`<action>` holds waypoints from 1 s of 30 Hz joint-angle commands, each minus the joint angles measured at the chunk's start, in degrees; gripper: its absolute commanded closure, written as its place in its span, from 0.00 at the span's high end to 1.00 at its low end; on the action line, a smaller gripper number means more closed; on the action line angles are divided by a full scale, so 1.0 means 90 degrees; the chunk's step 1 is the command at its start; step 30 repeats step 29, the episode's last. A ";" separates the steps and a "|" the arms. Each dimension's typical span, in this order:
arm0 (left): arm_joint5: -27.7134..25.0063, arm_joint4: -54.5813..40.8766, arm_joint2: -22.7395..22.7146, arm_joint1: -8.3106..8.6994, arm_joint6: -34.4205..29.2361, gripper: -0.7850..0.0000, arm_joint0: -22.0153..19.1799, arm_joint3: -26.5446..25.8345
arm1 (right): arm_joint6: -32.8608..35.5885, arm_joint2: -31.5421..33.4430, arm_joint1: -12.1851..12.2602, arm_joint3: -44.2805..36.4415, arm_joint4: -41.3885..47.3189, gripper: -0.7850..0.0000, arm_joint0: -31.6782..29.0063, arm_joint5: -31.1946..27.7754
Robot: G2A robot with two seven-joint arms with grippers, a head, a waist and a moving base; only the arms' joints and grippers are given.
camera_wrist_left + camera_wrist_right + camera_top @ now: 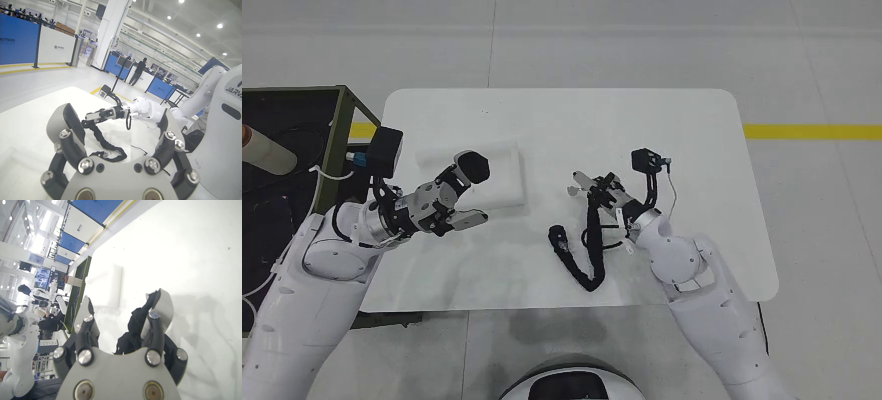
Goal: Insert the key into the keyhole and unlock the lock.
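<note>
Left gripper (479,192): jaws spread wide, nothing between them. It hangs over the table (682,120) at about 9 o'clock from centre, above the near edge of a white foam pad (504,175) that lies at roughly 10 o'clock.

Right gripper (592,182): just off table centre toward 3 o'clock, pointing at about 10. Jaws are also spread. The right wrist view shows the gap between them open down to the table, with the black sheath pressed against the inner face of one finger (164,306) only. It is not pinched between both.

The task item is a black fabric-sheathed cable lock (592,245). One end is up at the right gripper. From there the cable runs toward 6 o'clock, bends near the front of the table and hooks back up, so the free end lies at about 7 o'clock from the right gripper, between the two arms.

In the left wrist view, a short metal stub (106,154) sticks out of that free end. Can't tell whether it is a key or the locking pin. Can't make out a keyhole.

Off the table at 9–10 o'clock there is a dark green-framed cart (342,95) with a cardboard roll (267,150) on it.
</note>
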 commanded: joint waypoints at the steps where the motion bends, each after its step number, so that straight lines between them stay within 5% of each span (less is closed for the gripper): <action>1: 0.0000 0.0000 0.0000 0.0000 0.0000 1.00 0.0000 0.0000 | -0.0095 0.0084 0.0010 -0.0198 0.0037 1.00 -0.0108 -0.0199; 5: 0.0000 0.0000 0.0000 0.0000 0.0000 1.00 0.0000 0.0000 | -0.0306 0.0270 0.0035 -0.0466 0.0075 1.00 -0.0306 -0.0683; 12: 0.0000 0.0000 0.0000 0.0000 0.0000 1.00 0.0000 0.0000 | 0.1270 -0.0044 0.0063 -0.0209 -0.0172 1.00 0.0006 -0.0291; 20: 0.0000 0.0000 0.0000 0.0000 0.0000 1.00 0.0000 0.0000 | 0.0422 0.0717 0.0087 -0.0571 0.0530 1.00 -0.0303 -0.0798; 30: 0.0000 0.0000 0.0000 0.0000 0.0000 1.00 0.0000 0.0000 | 0.0409 0.0797 0.0093 -0.0564 0.0666 1.00 -0.0354 -0.0869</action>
